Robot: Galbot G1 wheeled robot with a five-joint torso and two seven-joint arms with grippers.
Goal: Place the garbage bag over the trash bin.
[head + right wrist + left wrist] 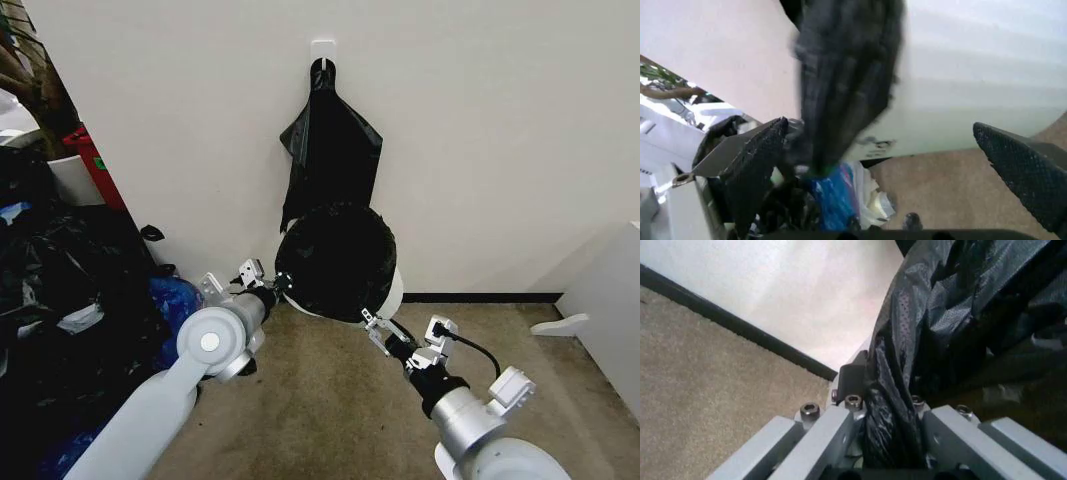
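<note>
The trash bin [396, 288] is a white bucket tipped toward me against the wall. The glossy black garbage bag [335, 260] covers its mouth but leaves most of its side bare. At the bin's left rim, my left gripper [273, 283] is shut on a fold of the garbage bag [953, 320], which is bunched between its metal fingers [833, 432]. My right gripper [374, 327] is at the bin's lower right edge. It is open, its black pads [757, 165] spread wide. A loose strip of the bag [840, 85] hangs before the white bin wall [973, 100].
Flat black bags [330, 140] hang from a white hook on the wall above the bin. Stuffed black sacks [60, 300], a blue bag [175, 300] and a red container [95, 165] crowd the left. White furniture [610, 300] stands at the right, with bare carpet [320, 400] between.
</note>
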